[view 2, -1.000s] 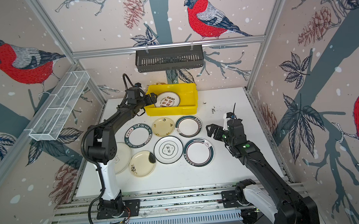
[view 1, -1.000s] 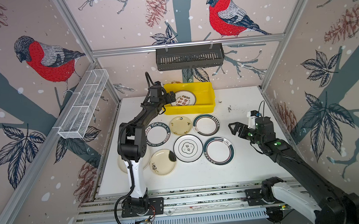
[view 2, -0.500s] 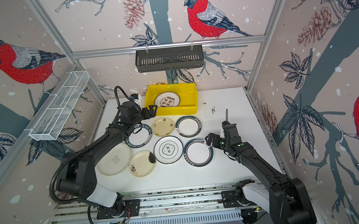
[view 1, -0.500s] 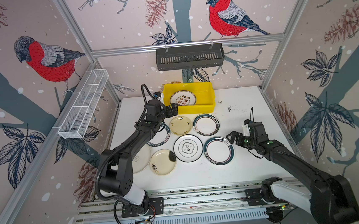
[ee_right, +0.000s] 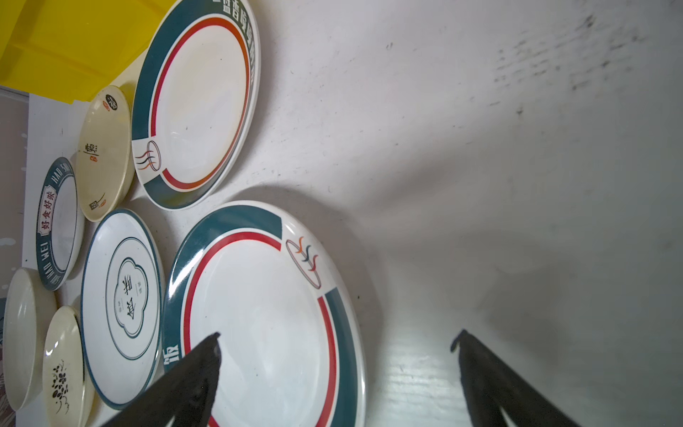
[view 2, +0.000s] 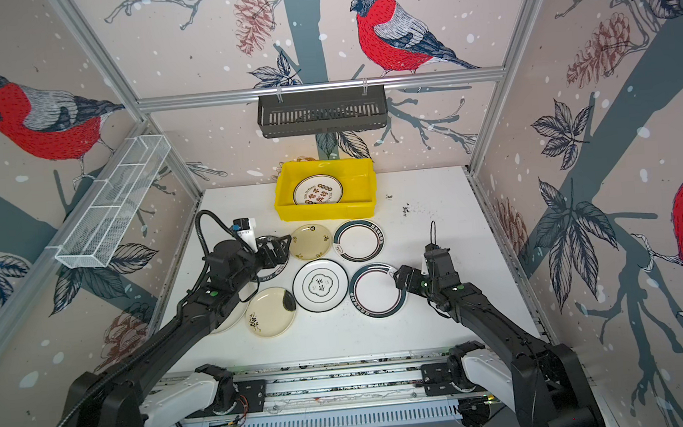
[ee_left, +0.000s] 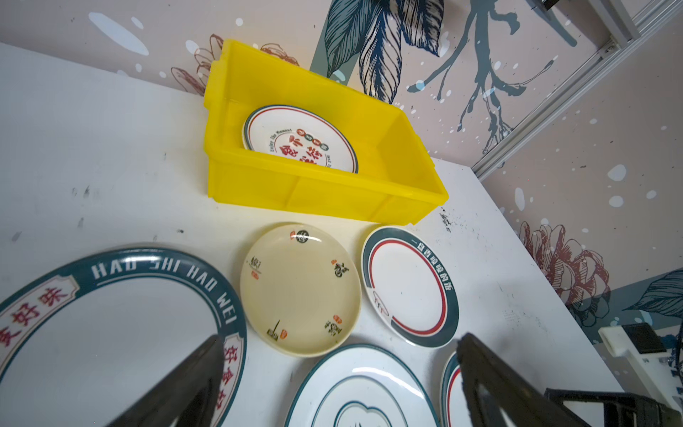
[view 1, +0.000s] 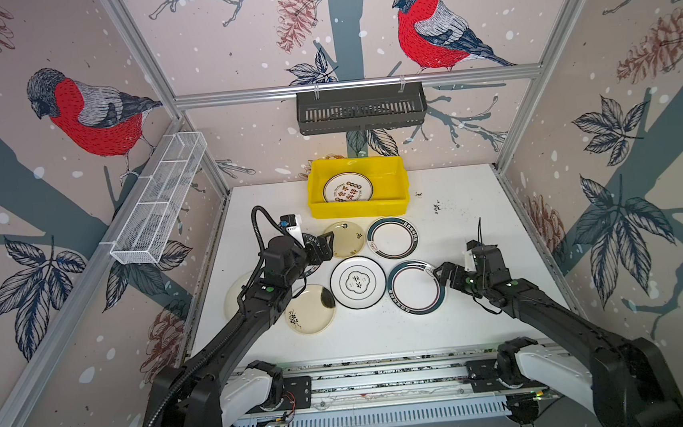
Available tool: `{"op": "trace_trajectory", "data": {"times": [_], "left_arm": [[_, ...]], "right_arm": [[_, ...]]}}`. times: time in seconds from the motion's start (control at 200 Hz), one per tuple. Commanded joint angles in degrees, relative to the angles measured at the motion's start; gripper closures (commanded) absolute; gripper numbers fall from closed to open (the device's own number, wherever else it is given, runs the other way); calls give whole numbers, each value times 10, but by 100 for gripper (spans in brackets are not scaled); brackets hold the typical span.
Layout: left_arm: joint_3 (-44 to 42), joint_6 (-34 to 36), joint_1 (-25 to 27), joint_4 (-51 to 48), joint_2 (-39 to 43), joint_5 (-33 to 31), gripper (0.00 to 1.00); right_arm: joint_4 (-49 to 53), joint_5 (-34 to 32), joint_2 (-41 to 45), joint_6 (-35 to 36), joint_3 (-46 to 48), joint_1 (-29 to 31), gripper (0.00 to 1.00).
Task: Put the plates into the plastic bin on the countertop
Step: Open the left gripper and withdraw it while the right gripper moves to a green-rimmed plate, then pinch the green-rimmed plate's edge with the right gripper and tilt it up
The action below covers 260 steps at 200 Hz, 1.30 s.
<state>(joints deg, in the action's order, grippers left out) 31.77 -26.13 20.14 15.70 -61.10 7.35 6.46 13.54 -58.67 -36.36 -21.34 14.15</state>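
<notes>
Plates [view 1: 357,282]: one lies in the bin [view 1: 358,210] at upper centre of both top views. Seven rest on the countertop [view 1: 383,338] in a cluster below the bin. The cream plate [view 1: 236,298] at far left is partly hidden by the left arm [view 1: 232,335].

Left gripper [view 1: 328,247]: a second ago it stood at the bin's left edge. It has since drawn back toward the lower left and now hovers over the lettered plate [ee_left: 111,332], left of centre. Jaws are spread wide, with nothing held. Judgement: a delivery to the bin is finished, and this arm is lining up its next pick.

Right gripper [ee_right: 336,336]: a second ago it stood over bare countertop right of the cluster. It has since come down and toward the front, to the right edge of the teal-rim plate [view 1: 415,293], at lower right of the cluster. Jaws are spread wide, with nothing held. In the right wrist view one finger [ee_right: 192,369] is over the plate's well and the other over bare countertop, with the rim between. Contact cannot be told. Judgement: a rim grasp is being set up; closing and lifting are not yet done.
</notes>
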Motion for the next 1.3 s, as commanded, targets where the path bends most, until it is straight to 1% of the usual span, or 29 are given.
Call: {"op": "trace_trajectory", "data": {"times": [0.0, 0.195, 0.305, 0.41, 0.57, 0.655, 0.755, 0.861, 0.961, 1.031, 1.111, 1.186, 1.296], "left_arm": [[-35, -11, 1, 34, 35, -3, 3], [-70, -25, 1, 35, 80, 17, 3], [-82, -30, 2, 39, 85, 36, 3], [-79, -23, 2, 28, 74, 54, 3], [-83, -23, 7, 40, 42, 82, 3], [-87, -27, 15, 59, 19, 92, 3], [-84, -29, 21, 73, -7, 93, 3], [-76, -35, 23, 91, -29, 93, 3], [-65, -39, 29, 97, -47, 93, 3], [-60, -40, 38, 101, -60, 87, 3], [-50, -39, 50, 102, -75, 80, 3], [-39, -38, 60, 101, -91, 76, 3], [-21, -38, 71, 101, -116, 74, 3]], "right_arm": [[-24, 0, 3, -18, 10, 3, 0], [-37, 7, -11, -27, 22, 12, 1], [-43, 7, -16, -30, 24, 20, 5], [-61, 13, -15, -39, 38, 28, 11], [-84, 16, -10, -52, 61, 37, 26], [-90, 11, -7, -55, 71, 39, 36], [-78, -7, -9, -64, 70, 47, 50], [-73, -20, -10, -65, 69, 58, 55], [-76, -20, -13, -69, 70, 60, 63], [-79, -23, -12, -72, 72, 61, 66], [-79, -37, -11, -80, 72, 61, 72], [-76, -50, -10, -87, 72, 60, 80], [-80, -51, -9, -89, 72, 60, 86]]}}
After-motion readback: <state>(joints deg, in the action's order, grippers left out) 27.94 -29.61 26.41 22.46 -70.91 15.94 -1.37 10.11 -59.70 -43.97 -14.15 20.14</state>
